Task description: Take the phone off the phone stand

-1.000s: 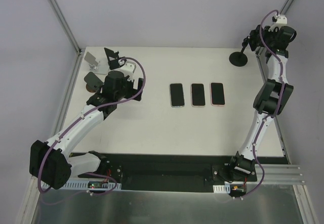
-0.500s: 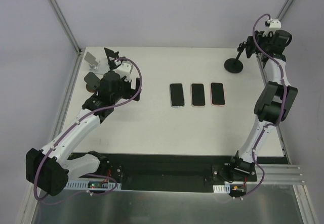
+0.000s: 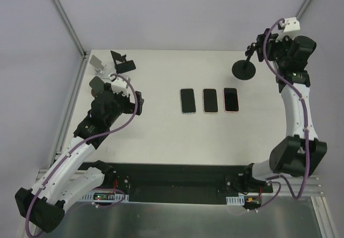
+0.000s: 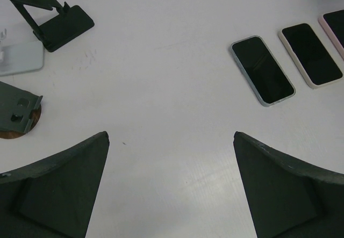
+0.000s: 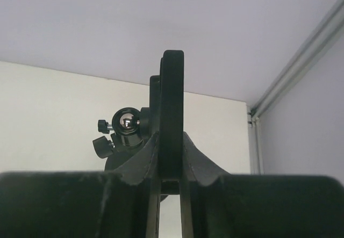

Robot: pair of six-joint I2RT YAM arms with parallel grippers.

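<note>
A black phone stand with a round base (image 3: 243,69) is held in the air over the table's far right. My right gripper (image 3: 259,47) is shut on its upright top plate (image 5: 172,103), which I see edge-on beside the ball joint (image 5: 127,122). I cannot tell whether a phone sits in that plate. Three phones lie flat mid-table: a dark one (image 3: 187,100), a beige one (image 3: 209,100) and a pink one (image 3: 230,99). My left gripper (image 4: 171,136) is open and empty above bare table, left of the phones (image 4: 263,70).
At the far left stand a black folding stand (image 3: 122,62), a white stand (image 3: 98,62) and a dark stand on a brown disc (image 3: 97,85). Aluminium frame posts rise at the table's back corners. The right table edge lies just right of the round-based stand.
The right gripper has moved left with the round-based stand in it. The left arm has pulled back slightly toward the near left.
</note>
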